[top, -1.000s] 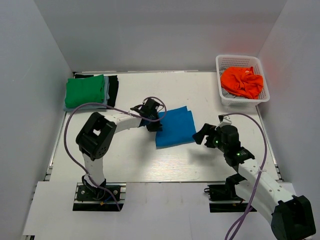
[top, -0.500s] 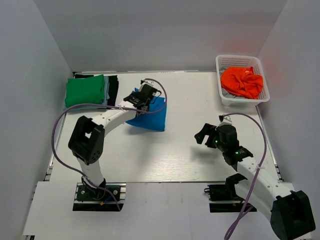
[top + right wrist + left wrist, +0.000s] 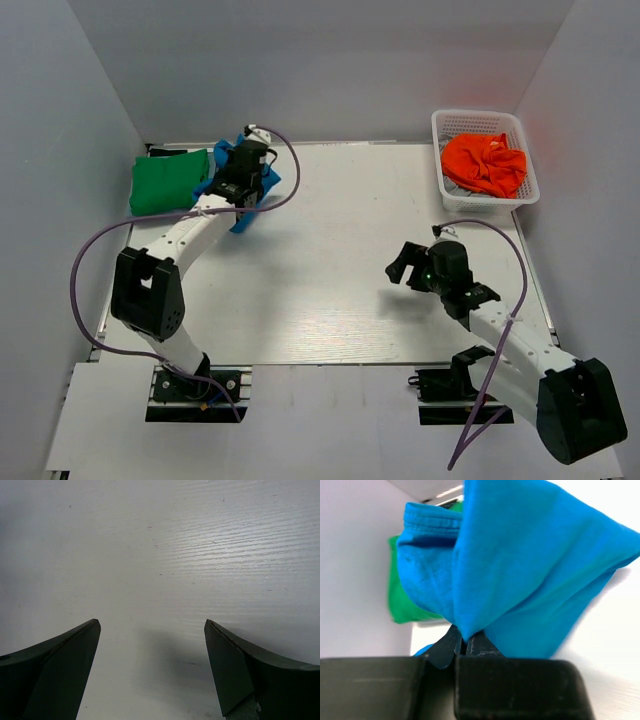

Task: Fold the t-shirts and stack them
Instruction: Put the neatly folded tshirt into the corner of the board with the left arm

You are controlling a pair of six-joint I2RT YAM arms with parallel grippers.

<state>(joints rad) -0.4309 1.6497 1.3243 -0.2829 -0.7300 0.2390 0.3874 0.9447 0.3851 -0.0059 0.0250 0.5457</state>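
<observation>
Blue soft cotton t-shirt [image 3: 520, 570] pinched by left end effector [image 3: 463, 641], far left | right end effector [image 3: 150, 625] spread wide above white bench [image 3: 175, 540]

Plain white walls [image 3: 330, 70] enclosed a pale wood-grain tabletop [image 3: 330, 295], evenly lit, across the frame's centre.

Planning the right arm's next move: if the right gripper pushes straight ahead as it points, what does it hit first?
Probably the bare table: the right gripper, open, shows only tabletop ahead in its wrist view, nothing else.
</observation>
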